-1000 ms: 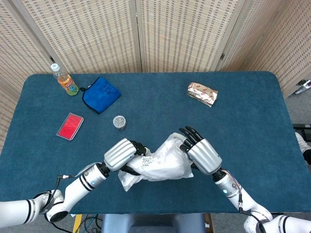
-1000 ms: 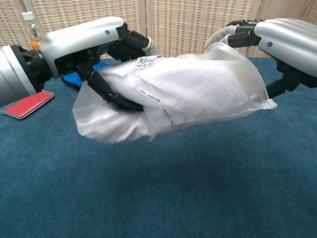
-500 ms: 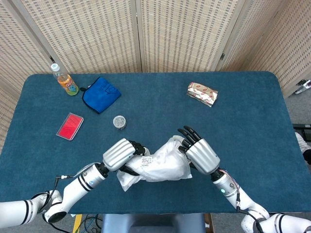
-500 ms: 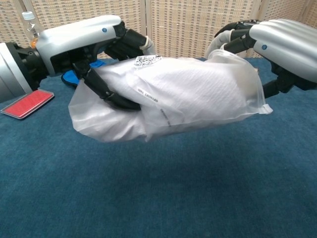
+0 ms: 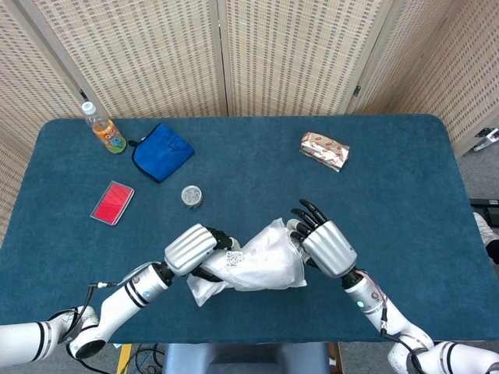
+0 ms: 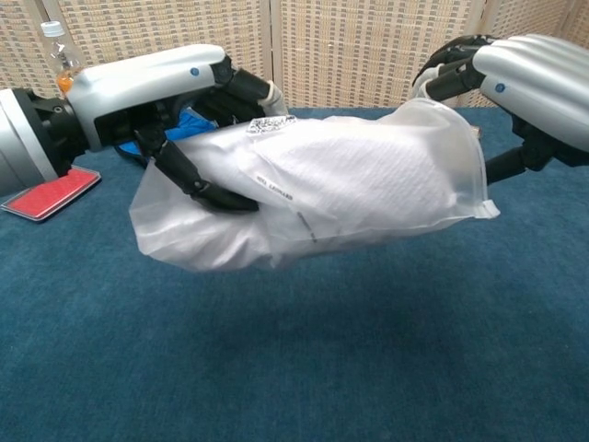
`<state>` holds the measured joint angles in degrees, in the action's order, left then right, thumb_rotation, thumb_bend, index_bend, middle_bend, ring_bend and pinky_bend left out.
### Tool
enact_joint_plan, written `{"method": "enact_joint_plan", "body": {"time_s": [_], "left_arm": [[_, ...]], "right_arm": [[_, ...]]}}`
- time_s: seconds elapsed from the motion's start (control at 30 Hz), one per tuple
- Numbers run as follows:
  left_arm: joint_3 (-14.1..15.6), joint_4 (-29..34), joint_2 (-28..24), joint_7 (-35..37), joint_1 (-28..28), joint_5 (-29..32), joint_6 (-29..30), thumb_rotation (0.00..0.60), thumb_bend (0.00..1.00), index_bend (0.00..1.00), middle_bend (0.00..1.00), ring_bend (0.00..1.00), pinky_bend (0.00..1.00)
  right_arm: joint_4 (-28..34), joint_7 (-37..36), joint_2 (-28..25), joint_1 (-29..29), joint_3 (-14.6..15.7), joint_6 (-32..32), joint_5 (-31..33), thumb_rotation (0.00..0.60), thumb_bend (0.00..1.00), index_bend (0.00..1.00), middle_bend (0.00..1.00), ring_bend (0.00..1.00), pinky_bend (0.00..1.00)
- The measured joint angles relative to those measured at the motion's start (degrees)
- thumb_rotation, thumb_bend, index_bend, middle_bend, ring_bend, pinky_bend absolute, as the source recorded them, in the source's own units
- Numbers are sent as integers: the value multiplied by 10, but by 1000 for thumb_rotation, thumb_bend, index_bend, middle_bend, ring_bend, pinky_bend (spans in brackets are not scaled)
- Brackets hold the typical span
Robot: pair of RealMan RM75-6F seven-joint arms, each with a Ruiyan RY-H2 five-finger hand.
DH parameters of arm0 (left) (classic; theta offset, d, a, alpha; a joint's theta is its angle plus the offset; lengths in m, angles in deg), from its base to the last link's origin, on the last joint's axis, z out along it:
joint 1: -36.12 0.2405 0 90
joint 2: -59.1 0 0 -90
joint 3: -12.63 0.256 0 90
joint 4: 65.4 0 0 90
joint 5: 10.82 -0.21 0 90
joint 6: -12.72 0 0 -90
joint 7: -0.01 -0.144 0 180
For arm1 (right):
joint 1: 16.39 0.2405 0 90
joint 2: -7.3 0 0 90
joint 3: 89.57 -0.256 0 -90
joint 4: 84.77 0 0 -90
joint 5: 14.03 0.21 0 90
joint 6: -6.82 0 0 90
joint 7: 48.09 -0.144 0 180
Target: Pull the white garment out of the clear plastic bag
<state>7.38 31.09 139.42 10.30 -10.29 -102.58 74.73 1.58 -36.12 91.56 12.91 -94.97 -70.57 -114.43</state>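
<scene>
Two hands (image 6: pixel 170 101) (image 6: pixel 525 78), crinkled clear plastic bag (image 6: pixel 313 198)

The left hand (image 5: pixel 192 249) is held well above the table, fingers (image 6: pixel 198 184) curled around one end of the bag (image 6: pixel 322 198), which is gripped clear of the surface. The right hand (image 5: pixel 326 245) is raised at the other end, fingers (image 5: pixel 306 215) extended over its top.

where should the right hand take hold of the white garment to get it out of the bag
Probably at the right end of the clear plastic bag, beside the right hand. The white garment bulges fullest there, while the left hand grips the opposite end, so pull rightward.
</scene>
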Motion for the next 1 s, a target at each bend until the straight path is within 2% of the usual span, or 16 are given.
{"method": "enact_joint_plan", "body": {"time_s": [0.2,0.33,0.47,0.6,0.7,0.83,0.9,1.0], "left_arm": [[-2,-23,9,-18,-6,11,-18,600,221,393,523,504,602],[-2,-45,15,-40,-13,21,-37,600,221,309,426,424,549],[-3,-69,23,-76,-16,32,-47,600,195,252,347,368,523],[-3,-90,34,-129,-10,40,-39,600,135,188,302,334,488],[-4,-95,38,-161,0,52,-27,600,129,165,292,329,479],[0,-88,27,-172,17,60,-12,600,130,186,292,333,479],[6,-86,18,-169,22,51,-6,600,130,235,309,352,479],[20,-89,10,-153,26,24,1,600,129,366,414,445,485]], "right_arm": [[-20,-8,2,-3,2,3,16,600,634,813,421,222,145],[-33,-11,8,-3,2,9,27,600,634,819,421,222,145],[-45,-7,16,-3,7,19,33,600,634,819,421,222,145],[-52,-3,22,-5,12,24,39,600,634,819,421,222,145],[-53,-1,24,-5,14,26,42,600,634,819,421,222,145],[-50,5,22,-5,16,32,45,600,634,819,421,222,145],[-46,6,21,-5,16,34,49,600,634,819,421,222,145],[-43,7,19,-4,15,35,52,600,634,819,421,222,145]]}}
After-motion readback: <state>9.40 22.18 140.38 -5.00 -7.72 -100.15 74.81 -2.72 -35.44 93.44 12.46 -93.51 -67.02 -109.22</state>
